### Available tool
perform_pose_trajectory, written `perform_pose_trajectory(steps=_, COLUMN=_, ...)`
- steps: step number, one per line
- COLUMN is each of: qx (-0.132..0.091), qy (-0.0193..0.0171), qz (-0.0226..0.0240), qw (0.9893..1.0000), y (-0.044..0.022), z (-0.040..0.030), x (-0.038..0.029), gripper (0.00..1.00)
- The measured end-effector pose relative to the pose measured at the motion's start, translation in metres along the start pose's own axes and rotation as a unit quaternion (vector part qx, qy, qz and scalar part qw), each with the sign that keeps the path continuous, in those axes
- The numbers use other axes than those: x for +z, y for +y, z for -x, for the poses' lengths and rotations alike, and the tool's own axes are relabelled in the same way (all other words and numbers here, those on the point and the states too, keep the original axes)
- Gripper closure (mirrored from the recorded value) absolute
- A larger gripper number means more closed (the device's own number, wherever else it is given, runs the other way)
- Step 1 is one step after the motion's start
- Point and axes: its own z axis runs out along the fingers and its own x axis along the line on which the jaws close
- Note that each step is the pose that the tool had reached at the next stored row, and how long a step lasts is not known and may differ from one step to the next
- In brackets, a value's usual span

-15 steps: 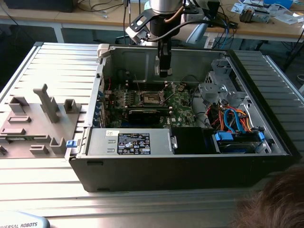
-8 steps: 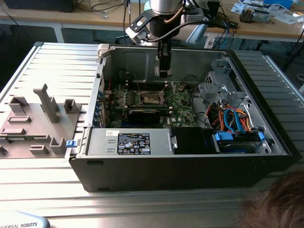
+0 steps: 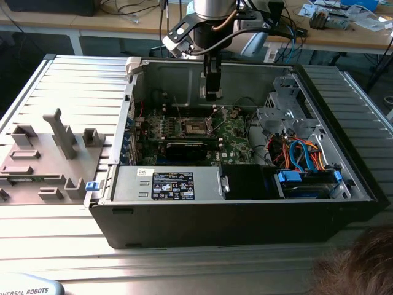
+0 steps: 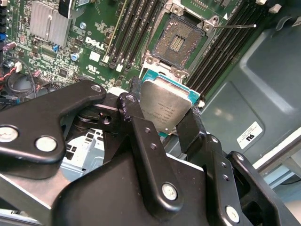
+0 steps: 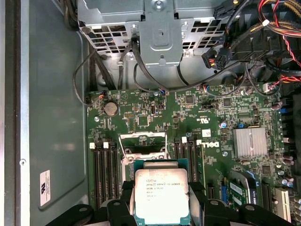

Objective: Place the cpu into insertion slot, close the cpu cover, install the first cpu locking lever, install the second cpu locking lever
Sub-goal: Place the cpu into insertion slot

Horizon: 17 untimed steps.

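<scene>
- The cpu (image 4: 167,106) (image 5: 161,195) is held in the air above the green board (image 5: 155,117), and its silver-grey top faces the camera in both wrist views.
- The gripper (image 4: 162,113) (image 5: 161,197) is clamped on the cpu, with one black finger (image 4: 129,106) pressing on each of two opposite edges.
- The cpu is near the insertion slot (image 4: 178,44) but apart from it; it is not seated.
- The insertion slot is uncovered: its dark contact field is bare inside the silver rim. In the first wrist view the cpu hides part of it.
- A thin metal lever (image 4: 235,27) sticks out sideways from one corner of the slot.
- Long black memory slots (image 4: 136,23) run along both sides of the insertion slot.
- In the exterior view the gripper (image 3: 212,92) hangs inside the open computer case (image 3: 245,227), above the board.
- The case lies on a ribbed metal table (image 3: 73,80), and grey holders (image 3: 61,132) stand on the table to the exterior view's left of the case.
</scene>
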Motion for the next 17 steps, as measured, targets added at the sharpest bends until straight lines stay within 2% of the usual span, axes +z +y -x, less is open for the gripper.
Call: perform_pose_trajectory(steps=17, qx=0.0, qy=0.0, qz=0.0, qw=1.0, y=-0.0002, z=0.0, x=0.0028, gripper=0.46)
